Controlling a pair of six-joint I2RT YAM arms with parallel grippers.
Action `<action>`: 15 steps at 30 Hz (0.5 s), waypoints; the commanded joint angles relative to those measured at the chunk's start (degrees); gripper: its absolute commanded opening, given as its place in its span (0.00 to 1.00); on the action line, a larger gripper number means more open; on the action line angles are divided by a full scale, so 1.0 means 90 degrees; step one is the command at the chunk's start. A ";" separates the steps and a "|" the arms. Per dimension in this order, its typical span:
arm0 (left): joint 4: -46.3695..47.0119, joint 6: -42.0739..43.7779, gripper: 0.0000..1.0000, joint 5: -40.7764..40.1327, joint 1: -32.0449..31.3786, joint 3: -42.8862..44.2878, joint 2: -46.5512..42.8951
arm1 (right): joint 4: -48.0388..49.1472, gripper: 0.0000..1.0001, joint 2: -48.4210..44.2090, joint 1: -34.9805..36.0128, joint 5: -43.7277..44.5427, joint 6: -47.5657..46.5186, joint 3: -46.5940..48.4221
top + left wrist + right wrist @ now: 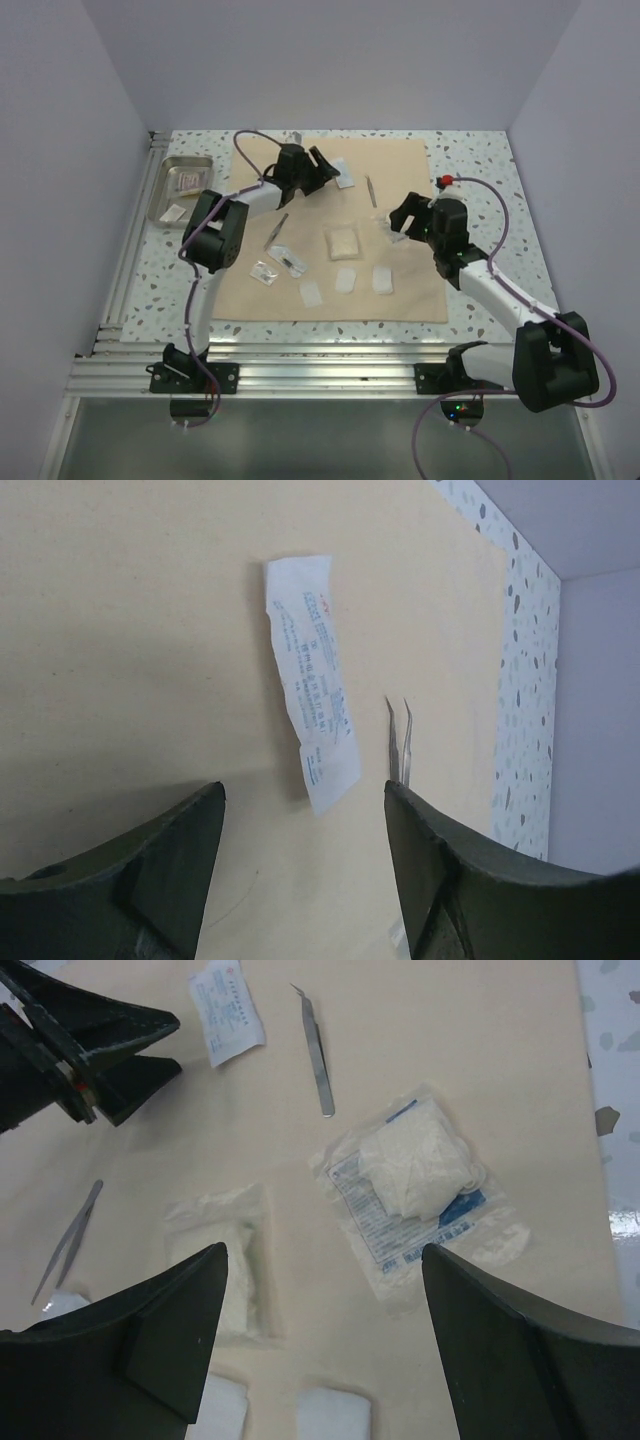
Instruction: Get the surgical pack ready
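The surgical pack's tan cloth (400,290) lies spread flat on the table, with loose items on it. My left gripper (322,165) hovers open over the cloth's far part, just short of a printed white packet (312,705) and steel tweezers (400,740). My right gripper (400,222) is open above the cloth's right side. A clear packet of folded white material (415,1175) lies ahead of its right finger, a bagged gauze (225,1255) by its left finger. Neither gripper holds anything. The steel tray (195,165) with white packets sits off the cloth, far left.
On the cloth lie a second pair of tweezers (277,230), two small clear packets (265,272) and three white pads (346,280) in a row. The left gripper (90,1050) shows in the right wrist view. A red-tipped cable (445,181) runs at the right.
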 commanded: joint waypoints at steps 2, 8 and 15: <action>0.0398 -0.0636 0.68 -0.0425 -0.0093 0.0299 0.0241 | -0.0128 0.82 -0.0026 0.0040 0.0228 -0.0028 0.0291; 0.0398 -0.0899 0.60 -0.0367 -0.0171 0.0807 0.0699 | -0.0099 0.82 -0.0016 0.0040 0.0296 -0.0048 0.0214; 0.0418 -0.1153 0.49 -0.0396 -0.0269 0.1100 0.1022 | -0.0030 0.82 -0.0056 0.0039 0.0326 -0.0038 0.0145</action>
